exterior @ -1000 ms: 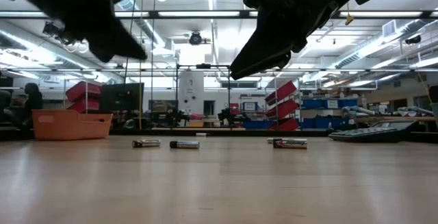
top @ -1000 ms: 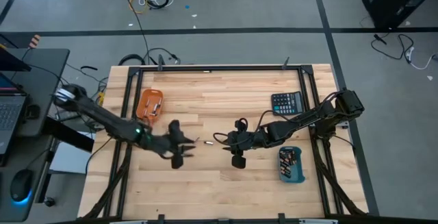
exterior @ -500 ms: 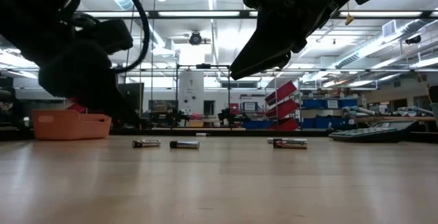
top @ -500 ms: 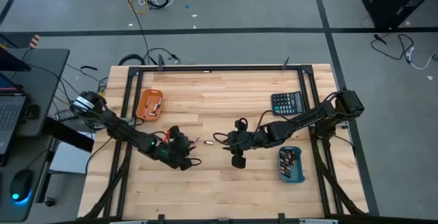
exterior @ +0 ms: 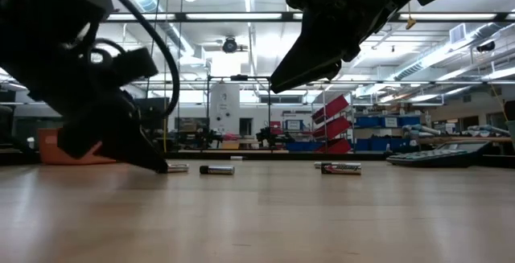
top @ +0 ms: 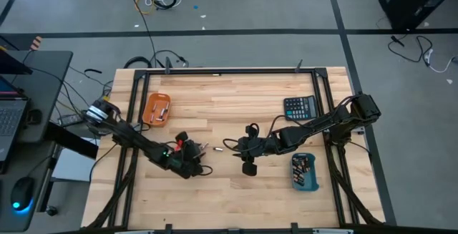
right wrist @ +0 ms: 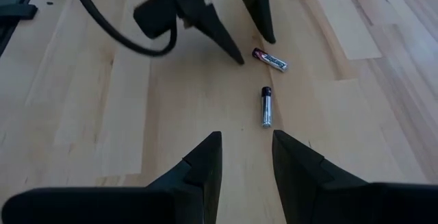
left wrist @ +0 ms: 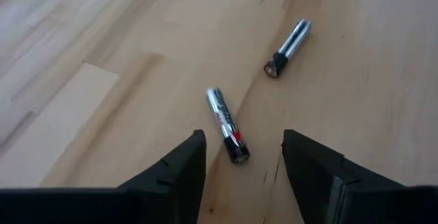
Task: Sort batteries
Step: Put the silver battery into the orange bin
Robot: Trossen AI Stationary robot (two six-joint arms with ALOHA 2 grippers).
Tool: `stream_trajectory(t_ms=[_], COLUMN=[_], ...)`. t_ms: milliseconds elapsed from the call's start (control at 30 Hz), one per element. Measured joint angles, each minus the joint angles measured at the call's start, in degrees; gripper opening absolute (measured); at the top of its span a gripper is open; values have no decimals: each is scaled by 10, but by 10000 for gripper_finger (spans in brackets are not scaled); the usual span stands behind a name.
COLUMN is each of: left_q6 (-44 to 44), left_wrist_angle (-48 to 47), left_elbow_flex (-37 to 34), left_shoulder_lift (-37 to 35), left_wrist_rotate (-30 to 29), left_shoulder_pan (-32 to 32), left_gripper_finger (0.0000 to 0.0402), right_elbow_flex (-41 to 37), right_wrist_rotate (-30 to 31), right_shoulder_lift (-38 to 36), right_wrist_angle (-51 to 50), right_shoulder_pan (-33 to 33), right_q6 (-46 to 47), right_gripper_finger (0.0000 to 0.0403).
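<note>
Several loose batteries (left wrist: 227,124) flat on worktop mid-area, silver w/ dark ends, near each other, not touching. More batteries (top: 303,169) packed in blue tray; a few (top: 162,110) in orange tray.

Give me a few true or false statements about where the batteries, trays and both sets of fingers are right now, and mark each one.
1. The left gripper has its fingers open around a loose battery. True.
2. The right gripper holds a battery. False: its fingers are empty, with a second battery lying ahead.
3. The calculator lies inside the blue tray. False: it lies on the table beside it.
4. The orange tray is on the left arm's side. True.
</note>
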Motion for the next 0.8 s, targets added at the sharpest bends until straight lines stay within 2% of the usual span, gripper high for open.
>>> stream_trajectory(t_ms=[133, 233, 333, 533, 800], left_q6=[-3, -15, -29, -28, -19], left_wrist_angle=[30, 38, 36, 31, 49], left_elbow_flex=[2, 3, 4, 3, 0], left_shoulder_lift=[33, 52, 61, 64, 59], left_wrist_rotate=[-12, -15, -24, -33, -45], left_shoulder_pan=[0, 0, -1, -1, -4], left_gripper_finger=[185, 166, 128, 20, 8], right_elbow_flex=[0, 0, 0, 0, 0], right_wrist_rotate=[0, 0, 0, 0, 0], right_shoulder_lift=[0, 0, 0, 0, 0], right_wrist_angle=[1, 2, 2, 2, 1], right_shoulder_pan=[0, 0, 0, 0, 0], right_q6=[-4, -4, -4, -4, -4], right_gripper_finger=[115, 115, 115, 115, 115])
